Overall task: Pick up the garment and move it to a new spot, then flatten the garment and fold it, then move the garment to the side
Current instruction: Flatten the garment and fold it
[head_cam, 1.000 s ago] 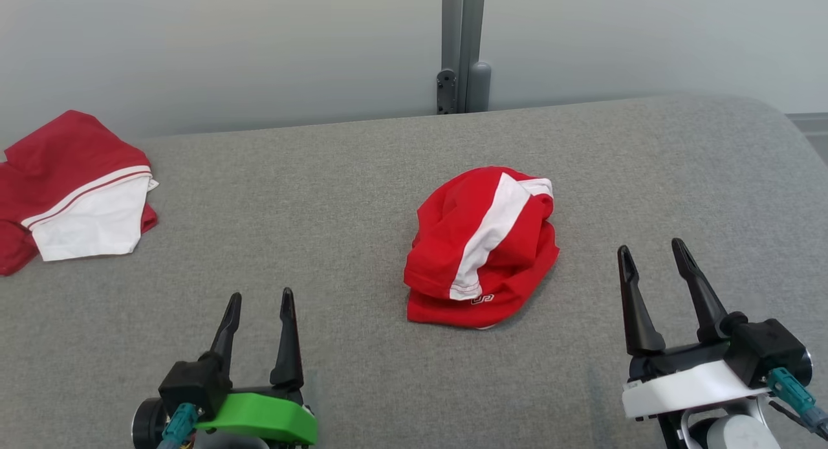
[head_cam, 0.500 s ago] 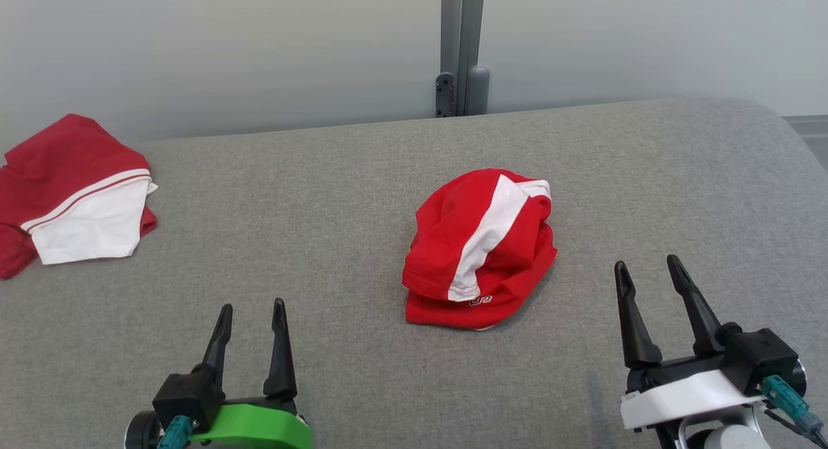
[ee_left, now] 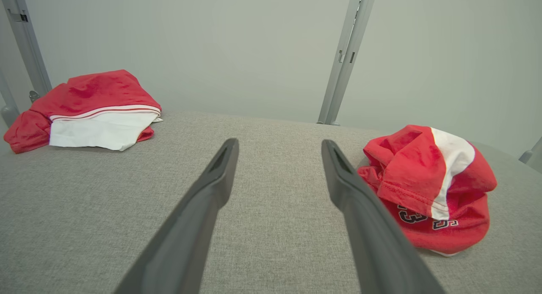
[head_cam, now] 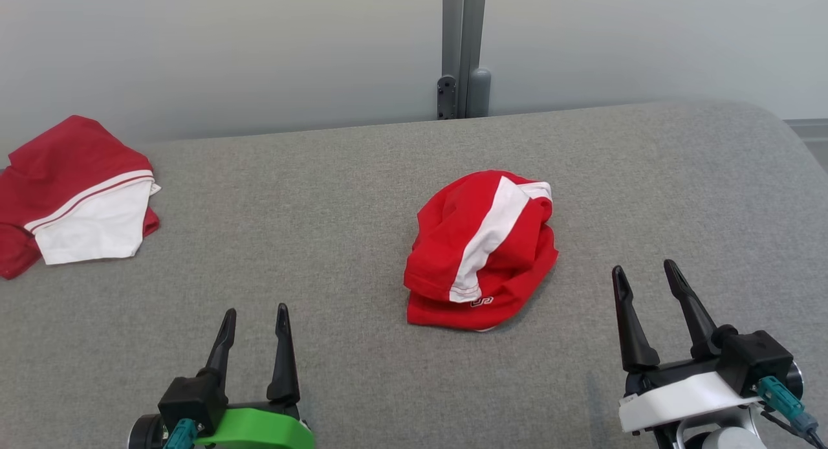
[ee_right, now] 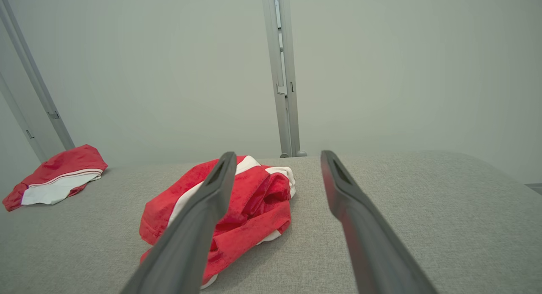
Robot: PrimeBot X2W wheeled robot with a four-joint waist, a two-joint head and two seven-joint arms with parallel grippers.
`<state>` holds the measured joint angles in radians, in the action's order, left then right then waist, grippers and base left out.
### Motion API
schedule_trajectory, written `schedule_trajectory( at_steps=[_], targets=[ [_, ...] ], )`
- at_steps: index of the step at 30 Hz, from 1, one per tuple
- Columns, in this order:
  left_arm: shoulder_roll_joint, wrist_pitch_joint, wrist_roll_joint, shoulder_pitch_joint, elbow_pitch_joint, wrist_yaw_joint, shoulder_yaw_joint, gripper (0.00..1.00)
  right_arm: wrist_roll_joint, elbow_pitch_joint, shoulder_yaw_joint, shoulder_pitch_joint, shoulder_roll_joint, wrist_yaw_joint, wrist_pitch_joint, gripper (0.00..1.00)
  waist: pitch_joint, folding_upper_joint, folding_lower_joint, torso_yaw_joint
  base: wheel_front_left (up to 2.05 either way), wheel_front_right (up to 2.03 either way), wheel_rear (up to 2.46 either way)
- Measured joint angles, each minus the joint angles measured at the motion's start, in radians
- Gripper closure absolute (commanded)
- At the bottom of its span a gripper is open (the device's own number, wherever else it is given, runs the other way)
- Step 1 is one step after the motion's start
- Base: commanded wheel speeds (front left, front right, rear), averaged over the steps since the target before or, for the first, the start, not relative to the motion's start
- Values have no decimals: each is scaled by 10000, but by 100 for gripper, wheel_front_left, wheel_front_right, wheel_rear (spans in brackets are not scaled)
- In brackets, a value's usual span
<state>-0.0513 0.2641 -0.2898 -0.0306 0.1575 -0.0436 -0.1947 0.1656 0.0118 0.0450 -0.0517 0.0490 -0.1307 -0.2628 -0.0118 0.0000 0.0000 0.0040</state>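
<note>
A crumpled red garment [head_cam: 482, 251] with a white stripe and dark lettering lies bunched in the middle of the grey padded table [head_cam: 336, 197]. It also appears as the red garment [ee_left: 427, 188] at the right of the left wrist view and the red garment [ee_right: 237, 209] left of centre in the right wrist view. My left gripper [head_cam: 255, 313] hovers open near the front edge, left of the garment. My right gripper [head_cam: 645, 268] stands open to the garment's right. Neither touches the cloth.
A second red and white garment [head_cam: 77, 200] lies folded at the table's far left edge, also seen as the folded garment [ee_left: 89, 109] and the folded garment [ee_right: 57, 179]. A grey post [head_cam: 462, 48] stands behind the table against a pale wall.
Both grippers have barely moved. The garments have not moved.
</note>
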Motion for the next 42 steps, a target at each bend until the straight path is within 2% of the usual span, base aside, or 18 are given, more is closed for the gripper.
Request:
schedule_trajectory(
  at_steps=[7, 14, 19, 22, 31, 42],
  targets=[
    [4, 0, -44, -3, 84, 12, -224, 0, -2, 29, -4, -1, 0, 0, 0, 0, 13, 0, 0, 76, 0, 0, 0],
    [15, -2, -387, 106, 771, 261, -1279, 0, -59, -29, 0, 33, -2, 0, 0, 0, 170, 0, 0, -27, 0, 0, 0],
    [19, -387, -1200, 1012, 1639, 437, -2401, 0, -161, -144, 10, 303, -4, 0, 0, 0, 449, 0, 0, -242, 0, 0, 0],
    [29, -485, -2140, 1691, 2092, 439, -3045, 0, -180, -205, 27, 474, 4, 0, 0, 0, 648, 0, 0, -453, 0, 0, 0],
    [35, -387, -4184, 3144, 3384, 109, -4589, 0, -102, -295, -4, 825, 2, 0, 0, 0, 1311, 0, 0, -1373, 0, 0, 0],
    [36, -61, -5388, 3972, 4069, -180, -5058, 0, 67, -353, -136, 1038, 4, 0, 0, 0, 2135, 0, 0, -2263, 0, 0, 0]
  ],
)
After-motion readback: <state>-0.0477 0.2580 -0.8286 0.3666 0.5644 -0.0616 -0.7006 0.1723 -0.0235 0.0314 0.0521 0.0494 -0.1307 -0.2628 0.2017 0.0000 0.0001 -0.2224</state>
